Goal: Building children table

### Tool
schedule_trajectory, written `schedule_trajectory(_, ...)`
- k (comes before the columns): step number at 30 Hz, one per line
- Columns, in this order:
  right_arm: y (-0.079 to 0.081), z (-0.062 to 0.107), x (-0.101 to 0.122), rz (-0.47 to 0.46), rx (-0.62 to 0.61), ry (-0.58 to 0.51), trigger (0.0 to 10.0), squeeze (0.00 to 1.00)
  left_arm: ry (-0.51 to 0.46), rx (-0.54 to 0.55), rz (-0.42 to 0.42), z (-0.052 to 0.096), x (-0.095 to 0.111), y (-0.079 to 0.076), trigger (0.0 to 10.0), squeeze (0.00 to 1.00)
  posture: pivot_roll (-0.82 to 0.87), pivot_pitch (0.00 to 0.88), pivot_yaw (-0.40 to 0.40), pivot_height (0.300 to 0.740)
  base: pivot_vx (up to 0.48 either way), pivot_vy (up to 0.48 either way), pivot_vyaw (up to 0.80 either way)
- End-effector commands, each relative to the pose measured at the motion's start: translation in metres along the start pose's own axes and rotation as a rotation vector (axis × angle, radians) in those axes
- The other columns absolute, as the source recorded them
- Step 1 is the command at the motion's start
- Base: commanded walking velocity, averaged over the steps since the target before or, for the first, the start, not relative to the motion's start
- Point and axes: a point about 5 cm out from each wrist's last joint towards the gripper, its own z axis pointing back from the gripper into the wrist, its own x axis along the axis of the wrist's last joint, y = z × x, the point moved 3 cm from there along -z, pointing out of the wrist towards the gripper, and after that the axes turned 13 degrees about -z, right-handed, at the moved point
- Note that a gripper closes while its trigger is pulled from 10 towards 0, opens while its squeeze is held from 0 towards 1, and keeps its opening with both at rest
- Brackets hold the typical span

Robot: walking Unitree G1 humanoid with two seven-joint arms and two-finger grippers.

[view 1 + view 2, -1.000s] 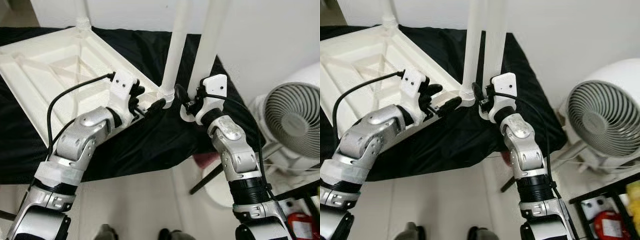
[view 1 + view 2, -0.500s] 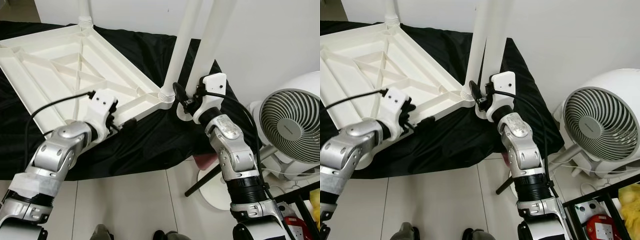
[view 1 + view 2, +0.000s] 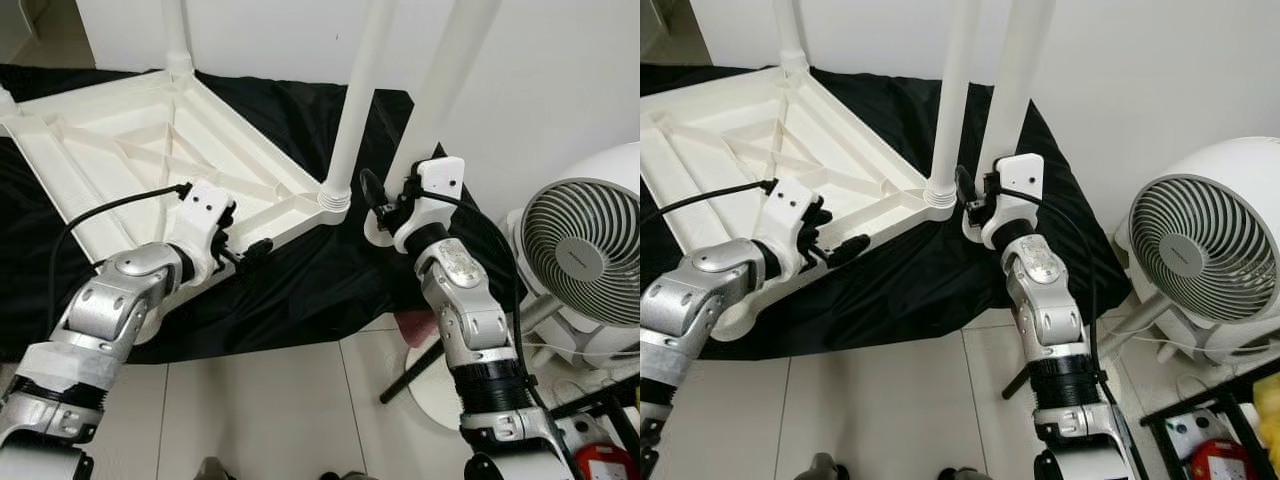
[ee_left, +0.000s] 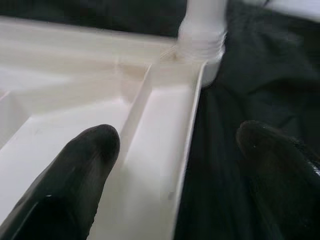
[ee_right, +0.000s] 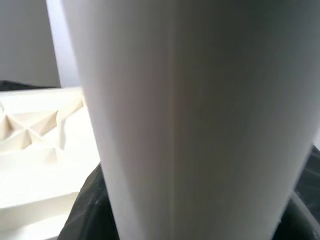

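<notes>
1. The head views show the white table top [image 3: 130,170] lying upside down on a black cloth [image 3: 300,280], its ribbed underside facing up. One leg [image 3: 352,110] stands upright in the near right corner socket, and another leg [image 3: 178,40] stands at the far corner.
2. The right gripper [image 3: 385,210] is just beside the near corner, at the base of a loose leg [image 3: 450,90] that rises next to the mounted one. The head views show only one black finger [image 3: 366,186] sticking out, so from them I cannot tell how the fingers stand.
3. The right wrist view gives what the head views do not: the white tube [image 5: 195,120] is very close in front of the camera, with the table top [image 5: 35,150] behind it. The fingers are hidden here too, so the grip remains unclear.
4. The left gripper [image 3: 245,250] is at the near edge of the table top. The left wrist view shows its two fingers [image 4: 80,170] apart: one rests over the white rim, the other over the black cloth, so the edge lies between them. The corner socket [image 4: 202,37] is ahead.
5. To the right of the cloth stands a white fan [image 3: 1200,260], near the right arm. In front of the cloth there is light tiled floor [image 3: 890,400].
</notes>
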Motion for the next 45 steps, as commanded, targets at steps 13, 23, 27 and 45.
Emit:
schedule_trajectory(13, -0.024, 0.024, -0.013, -0.002, -0.141, -0.036, 10.0, 0.0, -0.048, 0.072, 0.072, -0.034, 0.001, -0.014, 10.0, 0.0, 0.02, 0.0, -0.029, 0.74, 0.0, 0.0, 0.0)
schedule_trajectory(23, -0.025, 0.021, -0.013, 0.017, -0.139, -0.036, 10.0, 0.0, 0.143, -0.007, 0.02, -0.025, -0.033, -0.013, 10.0, 0.0, 0.03, 0.0, -0.047, 0.74, 0.0, 0.0, 0.0)
schedule_trajectory(27, -0.026, 0.021, -0.017, 0.028, -0.139, -0.024, 10.0, 0.0, 0.263, 0.062, -0.024, -0.018, -0.057, -0.001, 10.0, 0.0, 0.04, 0.0, -0.053, 0.74, 0.0, 0.0, 0.0)
schedule_trajectory(45, -0.022, 0.01, -0.019, 0.025, -0.093, -0.016, 10.0, 0.0, 0.312, 0.019, -0.037, -0.004, -0.063, -0.005, 0.0, 0.0, 0.1, 0.0, -0.088, 0.74, 0.0, 0.0, 0.0)
